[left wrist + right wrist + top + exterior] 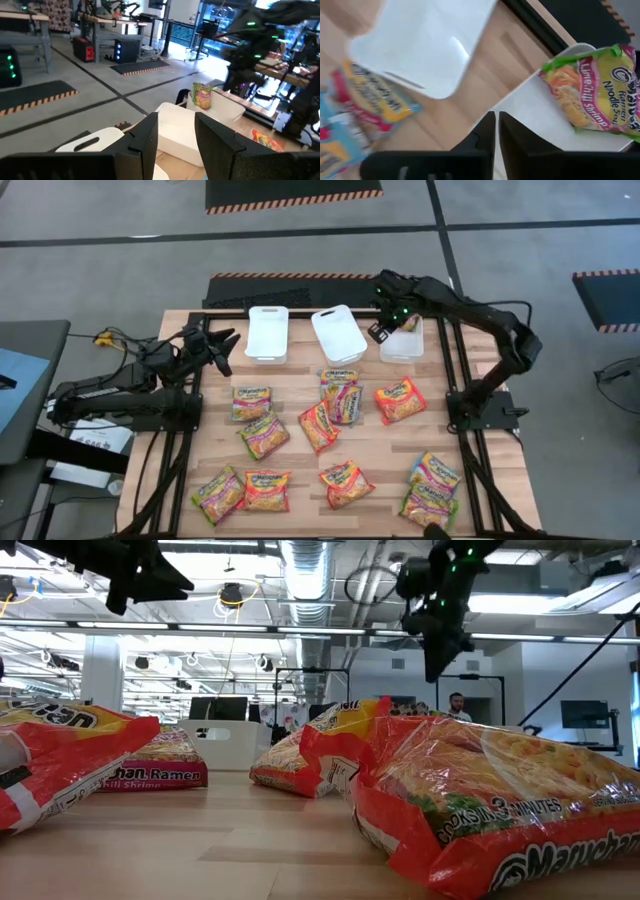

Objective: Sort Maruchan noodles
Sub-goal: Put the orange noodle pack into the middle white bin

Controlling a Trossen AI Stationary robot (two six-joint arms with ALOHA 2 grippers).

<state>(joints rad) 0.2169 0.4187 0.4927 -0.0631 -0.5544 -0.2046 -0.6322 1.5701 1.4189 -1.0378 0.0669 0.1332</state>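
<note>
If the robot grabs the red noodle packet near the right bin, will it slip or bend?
The red packet looks glossy, so it may slip a little. Its wrapper looks puffy and crinkled, so the edges probably bend while the noodle block inside stays stiff. It lies flat on the table, so it likely slides rather than rolls.

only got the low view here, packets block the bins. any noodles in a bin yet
observer: yes, one green-pink glossy plastic noodle packet lies in the right-hand white rectangular plastic bin.
operator: where's the right gripper over the table
observer: the right gripper hangs over that bin's edge.
operator: left one busy
observer: no, the left gripper waits open beside the left bin, holding nothing.
</note>
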